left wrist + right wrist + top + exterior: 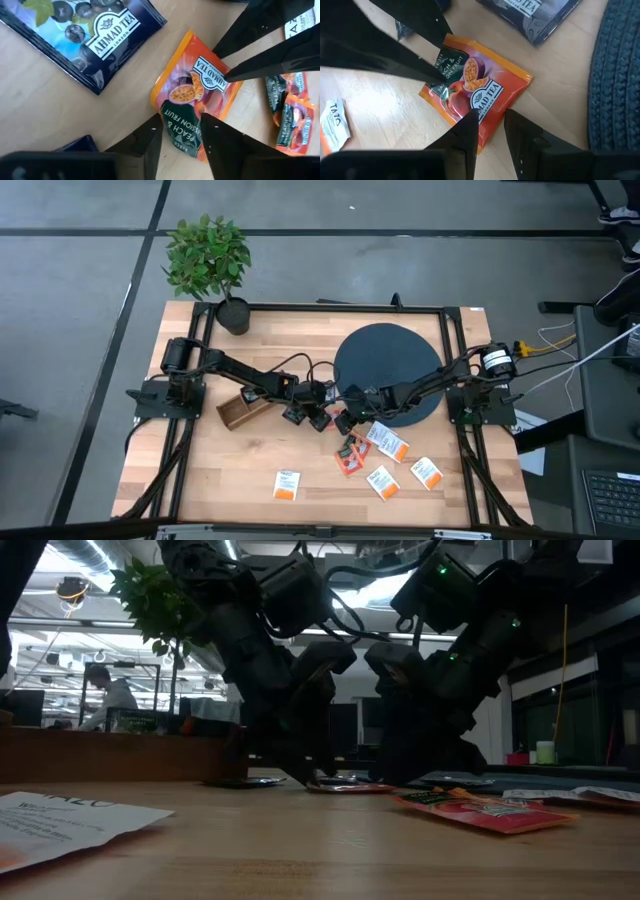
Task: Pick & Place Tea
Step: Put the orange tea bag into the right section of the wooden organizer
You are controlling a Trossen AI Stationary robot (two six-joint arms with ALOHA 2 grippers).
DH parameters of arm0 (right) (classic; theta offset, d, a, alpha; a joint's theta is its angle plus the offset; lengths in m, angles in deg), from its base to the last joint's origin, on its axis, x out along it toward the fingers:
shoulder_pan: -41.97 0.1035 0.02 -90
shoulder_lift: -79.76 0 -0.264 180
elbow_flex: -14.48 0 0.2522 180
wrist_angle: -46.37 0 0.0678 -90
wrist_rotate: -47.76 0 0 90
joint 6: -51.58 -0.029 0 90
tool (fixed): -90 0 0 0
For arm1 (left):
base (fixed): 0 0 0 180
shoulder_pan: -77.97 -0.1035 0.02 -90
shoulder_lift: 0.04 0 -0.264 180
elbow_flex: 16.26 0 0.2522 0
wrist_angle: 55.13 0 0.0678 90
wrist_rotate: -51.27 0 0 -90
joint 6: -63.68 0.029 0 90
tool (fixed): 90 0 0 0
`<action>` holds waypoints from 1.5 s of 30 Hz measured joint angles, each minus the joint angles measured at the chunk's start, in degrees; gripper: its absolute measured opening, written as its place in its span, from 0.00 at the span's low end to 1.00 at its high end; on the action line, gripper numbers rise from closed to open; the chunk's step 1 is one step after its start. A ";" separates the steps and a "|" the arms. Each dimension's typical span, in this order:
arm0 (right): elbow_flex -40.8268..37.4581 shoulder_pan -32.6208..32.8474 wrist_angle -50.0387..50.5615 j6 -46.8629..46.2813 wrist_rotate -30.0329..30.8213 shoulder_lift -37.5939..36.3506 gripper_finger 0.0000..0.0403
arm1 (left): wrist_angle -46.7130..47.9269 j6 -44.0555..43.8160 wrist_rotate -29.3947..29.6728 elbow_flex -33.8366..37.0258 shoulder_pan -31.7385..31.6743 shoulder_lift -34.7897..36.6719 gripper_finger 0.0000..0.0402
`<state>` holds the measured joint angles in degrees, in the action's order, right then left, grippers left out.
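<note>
Tea, loose sachets on the counter, none seen in a container. Item in hand: one red-orange sachet, lying flat near counter centre, just at 7 o'clock of the dark round disc. Left tool: closing, its two fingers parted and straddling one edge of this sachet. Right tool: set at the opposite corner of the same sachet; whether it is clenched on it cannot be told. Dark blue-black sachet: flat on the counter just beside the red-orange one, partly cut off in both wrist views. Further red-orange sachets: at 5 o'clock of the tools, overlapping, count unclear. White sachets with orange band: five, spread from 6 to 4 o'clock along the near part of the counter; one is cut off at the low view's edge. Wooden box: at 9 o'clock of the tools, tilted askew; its inside is too small and shadowed to read. Potted plant: at the 11 o'clock corner.
</note>
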<state>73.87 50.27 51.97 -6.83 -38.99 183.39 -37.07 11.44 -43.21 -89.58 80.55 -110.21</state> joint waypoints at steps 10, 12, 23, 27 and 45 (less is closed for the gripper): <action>0.02 0.00 0.09 0.06 -0.18 0.00 0.25 | 0.31 0.97 0.63 0.12 -0.06 -0.13 0.02; 0.02 0.00 0.00 0.06 -0.31 0.02 0.25 | 0.20 1.04 0.59 0.12 -0.06 -0.13 0.01; -0.04 0.11 0.13 0.68 -3.80 -3.18 0.25 | 3.86 6.20 -1.42 -0.23 0.02 4.39 0.00; -0.03 0.00 0.44 1.72 -3.53 -6.47 0.25 | 8.89 8.81 -0.60 -0.19 0.00 7.35 0.00; -0.02 0.04 6.47 1.94 -4.59 -13.49 0.25 | 46.05 24.12 3.65 -12.70 -1.82 20.39 0.00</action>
<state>73.85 50.31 58.43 -4.89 -43.58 169.91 8.98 35.56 -39.56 -102.29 78.74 -89.81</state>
